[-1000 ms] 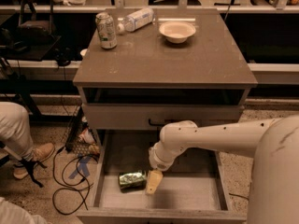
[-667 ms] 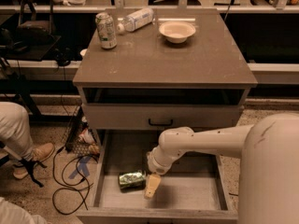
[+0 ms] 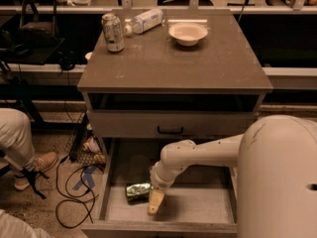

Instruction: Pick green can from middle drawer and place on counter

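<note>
Tool point(image 3: 155, 202) hangs in the middle drawer point(image 3: 198, 206) just beside the toppled green can point(image 3: 138, 191). Open or closed, I cannot tell.

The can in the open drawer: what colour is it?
The small metal can is shiny green, camera view; the gripper is beside it.

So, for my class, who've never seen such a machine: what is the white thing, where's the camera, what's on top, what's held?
The white thing is a robot's arm, ending in a gripper down inside the open middle drawer. One camera looks down from above. On the counter: a whitish can and a bowl upright, a plastic bottle lying down. The green can lies on the drawer floor beside the gripper; it is not gripped.
</note>
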You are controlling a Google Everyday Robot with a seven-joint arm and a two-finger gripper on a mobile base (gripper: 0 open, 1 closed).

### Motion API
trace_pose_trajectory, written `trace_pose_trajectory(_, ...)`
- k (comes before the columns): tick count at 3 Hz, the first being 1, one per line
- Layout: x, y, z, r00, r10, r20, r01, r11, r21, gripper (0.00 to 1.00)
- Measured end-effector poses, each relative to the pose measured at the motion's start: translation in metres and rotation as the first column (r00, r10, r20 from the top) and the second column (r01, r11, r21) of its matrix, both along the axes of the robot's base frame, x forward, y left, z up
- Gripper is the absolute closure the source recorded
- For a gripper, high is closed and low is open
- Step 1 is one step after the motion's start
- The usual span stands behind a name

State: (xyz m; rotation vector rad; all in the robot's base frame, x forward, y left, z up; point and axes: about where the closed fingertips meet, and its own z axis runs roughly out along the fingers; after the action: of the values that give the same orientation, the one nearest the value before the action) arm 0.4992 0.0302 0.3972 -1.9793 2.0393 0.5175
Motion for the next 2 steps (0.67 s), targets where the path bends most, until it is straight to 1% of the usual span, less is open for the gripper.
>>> trace_pose_trajectory(1, -0.003, 0.014, -0.012, 0.9998, 0.017, -0.012, -0.017, 1.000, -0.015, 0.00)
trace_pose_trajectory(2, -0.006, 0.025, -0.020, 0.9990, 0.037, -0.026, -0.038, 0.999, -0.028, 0.14)
